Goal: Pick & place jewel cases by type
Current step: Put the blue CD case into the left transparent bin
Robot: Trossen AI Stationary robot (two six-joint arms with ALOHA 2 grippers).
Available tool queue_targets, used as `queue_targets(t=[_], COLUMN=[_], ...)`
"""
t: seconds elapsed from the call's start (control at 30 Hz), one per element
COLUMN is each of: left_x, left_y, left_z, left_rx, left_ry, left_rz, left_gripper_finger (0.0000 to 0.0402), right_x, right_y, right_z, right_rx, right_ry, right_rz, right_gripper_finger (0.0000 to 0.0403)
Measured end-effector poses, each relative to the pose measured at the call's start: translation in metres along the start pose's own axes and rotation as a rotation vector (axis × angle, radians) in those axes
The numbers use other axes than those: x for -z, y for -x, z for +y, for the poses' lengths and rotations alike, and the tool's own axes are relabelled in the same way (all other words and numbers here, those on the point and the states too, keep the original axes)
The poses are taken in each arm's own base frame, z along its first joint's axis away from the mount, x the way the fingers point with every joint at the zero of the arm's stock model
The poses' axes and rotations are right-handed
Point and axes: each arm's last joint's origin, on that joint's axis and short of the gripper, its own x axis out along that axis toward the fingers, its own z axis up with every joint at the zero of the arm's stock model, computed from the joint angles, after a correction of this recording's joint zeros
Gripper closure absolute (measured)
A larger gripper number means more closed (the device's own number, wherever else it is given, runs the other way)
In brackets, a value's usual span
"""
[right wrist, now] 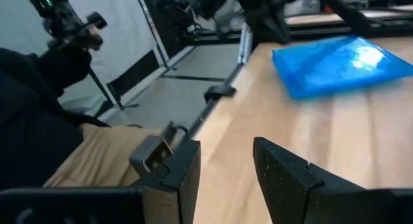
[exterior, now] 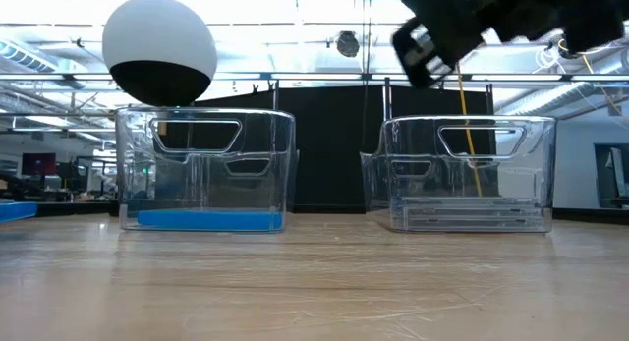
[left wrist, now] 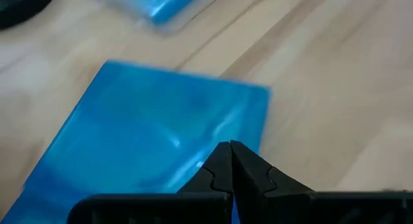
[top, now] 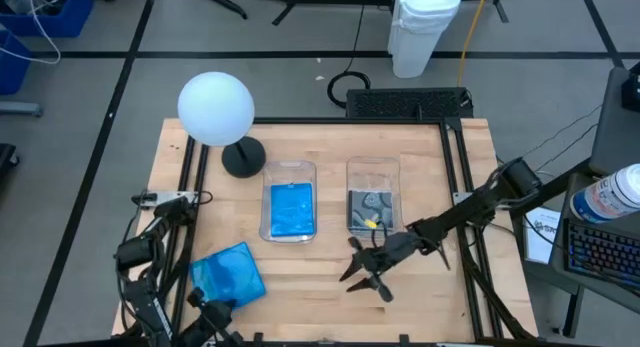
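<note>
We are finding a loose stack of thin, flat, bright blue square plastic jewel cases [top: 227, 274] lying at the tabletop's near-left corner, slightly askew to the edges. More bright blue cases [top: 292, 209] are lying flat in the left clear rectangular plastic bin [top: 291, 171], which is sitting near the middle of the light wooden tabletop [top: 420, 157]; in the low view they are showing as a blue layer [exterior: 208, 219] on that bin's floor. Just beside it, toward the right edge, the second clear rectangular plastic bin [top: 373, 170] is holding clear jewel cases with grey-black patterned inserts [top: 369, 209], which the low view is showing as thin clear layers [exterior: 472, 217] stacked at the bottom. Our left gripper [left wrist: 230, 150] is hovering at the near-left corner directly above the loose blue stack, its two dark fingertips pressed together with nothing between them. Our right gripper [right wrist: 224, 161] is hanging over bare wood near the near edge, just in front of the right bin, with its fingers standing partly apart and holding nothing; the high view is showing it [top: 365, 276] at the end of the dark right arm [top: 470, 212] reaching in from the right edge. A white globe lamp on a black round base [top: 217, 112] is standing toward the far-left corner, behind the left bin.
</note>
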Motion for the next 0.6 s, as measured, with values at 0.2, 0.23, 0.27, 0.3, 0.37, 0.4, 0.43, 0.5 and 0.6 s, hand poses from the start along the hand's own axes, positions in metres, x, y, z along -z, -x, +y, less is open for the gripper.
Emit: queue_targets(t=[0.2, 0.23, 0.27, 0.3, 0.37, 0.4, 0.43, 0.5, 0.6], left_x=[0.002, 0.002, 0.002, 0.002, 0.002, 0.003, 0.003, 0.004, 0.008], left_y=[-0.006, -0.007, -0.007, -0.007, -0.007, -0.007, -0.006, -0.007, -0.011], left_z=[0.002, 0.002, 0.002, 0.003, 0.003, 0.003, 0.003, 0.003, 0.005], left_rx=[-0.107, -0.124, -0.136, -0.139, -0.140, -0.136, -0.135, -0.136, -0.139], left_ry=[0.007, 0.008, 0.006, 0.006, 0.000, -0.005, -0.010, -0.020, -0.037], left_rz=[0.125, 0.147, 0.164, 0.169, 0.170, 0.167, 0.168, 0.171, 0.168], left_gripper_finger=[0.0398, 0.0399, 0.0399, 0.0399, 0.0395, 0.0394, 0.0393, 0.0395, 0.0398], right_x=[-0.011, -0.012, -0.014, -0.015, -0.013, -0.012, -0.011, -0.010, -0.006], right_y=[-0.038, -0.046, -0.054, -0.061, -0.075, -0.081, -0.087, -0.095, -0.105], right_z=[0.002, 0.003, 0.003, 0.002, -0.003, -0.007, -0.012, -0.022, -0.038], right_rx=[-0.061, -0.069, -0.075, -0.075, -0.074, -0.067, -0.059, -0.056, -0.097], right_ry=[0.017, 0.026, 0.036, 0.045, 0.063, 0.063, 0.057, 0.014, -0.080], right_rz=[0.034, 0.044, 0.040, 0.037, 0.031, 0.029, 0.031, 0.033, 0.045], right_gripper_finger=[0.0268, 0.0268, 0.0268, 0.0266, 0.0262, 0.0259, 0.0254, 0.0242, 0.0217])
